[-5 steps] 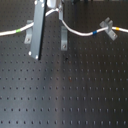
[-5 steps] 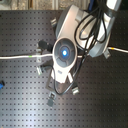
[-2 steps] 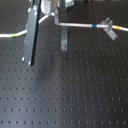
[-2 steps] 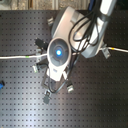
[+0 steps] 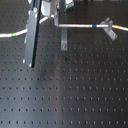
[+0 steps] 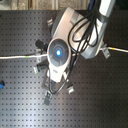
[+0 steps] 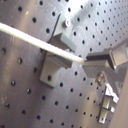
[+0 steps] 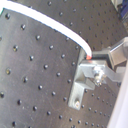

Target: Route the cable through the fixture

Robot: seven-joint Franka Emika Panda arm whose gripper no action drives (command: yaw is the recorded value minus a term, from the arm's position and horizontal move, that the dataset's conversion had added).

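The white cable (image 5: 77, 25) runs level across the back of the board, with a green band at the first exterior view's left and blue and yellow bands near the right. My gripper (image 5: 53, 19) is shut on the cable just above the fixture (image 5: 63, 38), a narrow upright grey clip. In the first wrist view the cable (image 7: 35, 40) passes over a grey clip (image 7: 59, 50) into my fingers (image 7: 111, 56). The second wrist view shows the cable (image 8: 55, 27) ending at my fingertip (image 8: 116, 54), with the fixture (image 8: 84, 84) just under it. From above, the arm (image 6: 62, 50) hides the grip.
A slanted grey clip (image 5: 108, 28) holds the cable at the first exterior view's right. Several small grey clips stand around the arm in the second exterior view, such as one clip (image 6: 71, 89) and another (image 6: 106, 52). A long dark bar (image 5: 31, 40) hangs from the wrist.
The gripper has shifted slightly toward the first exterior view's left. The cable stretch toward the slanted clip has gone from sloping to level.
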